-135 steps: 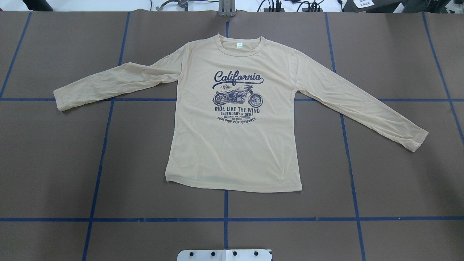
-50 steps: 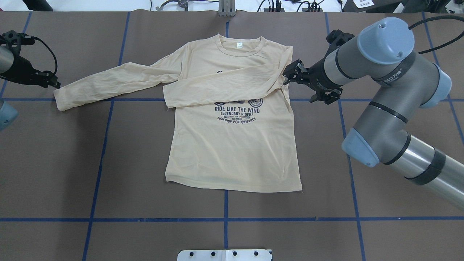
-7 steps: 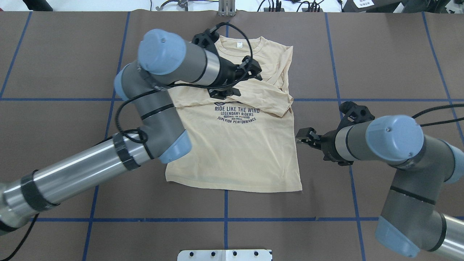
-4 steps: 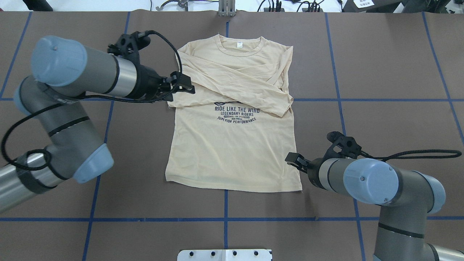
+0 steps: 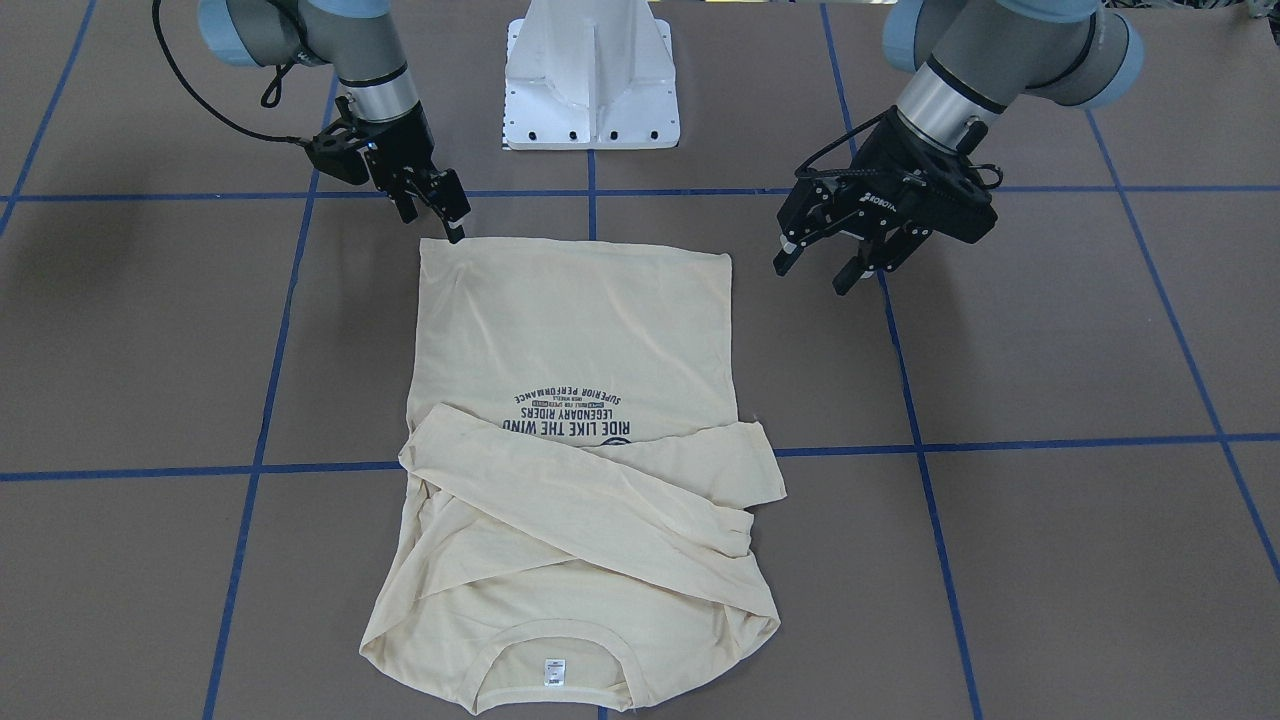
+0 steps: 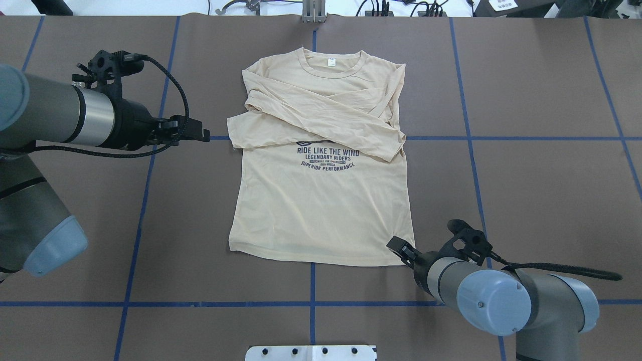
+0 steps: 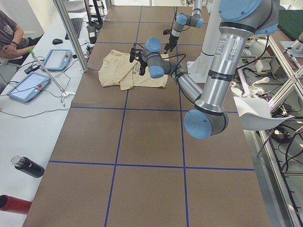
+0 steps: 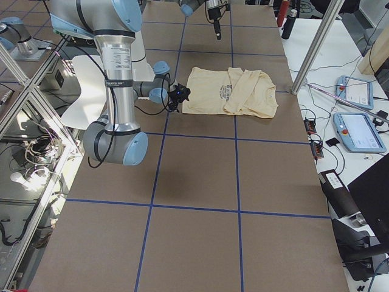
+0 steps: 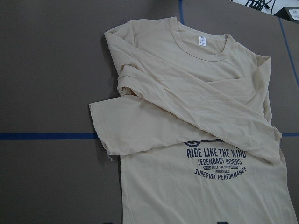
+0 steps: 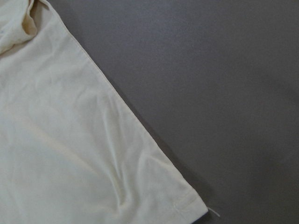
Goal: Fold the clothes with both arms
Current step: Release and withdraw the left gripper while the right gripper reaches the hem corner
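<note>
The pale yellow shirt (image 6: 321, 210) lies flat, face up, collar at the far edge. Both sleeves are folded across the chest and cover the top of the navy print (image 6: 328, 158). My left gripper (image 6: 200, 135) hovers open to the left of the folded sleeve cuff (image 6: 238, 133), clear of the cloth; its fingers (image 5: 845, 278) stand apart with nothing between them. The left wrist view looks down on the crossed sleeves (image 9: 196, 93). My right gripper (image 5: 435, 222) is low at the hem's near right corner (image 6: 409, 258) and looks open. The right wrist view shows that corner (image 10: 187, 200).
The white pedestal base (image 5: 590, 70) stands at the table's near edge. Blue tape lines (image 6: 145, 175) grid the brown table. A person (image 7: 9, 33) sits at a side desk with tablets (image 7: 28, 85). A metal post (image 7: 71, 33) stands at the far edge.
The left gripper drew back leftward off the shirt, leaving the left sleeve folded over the chest. The right gripper moved toward me along the shirt's side, down to the hem corner.
</note>
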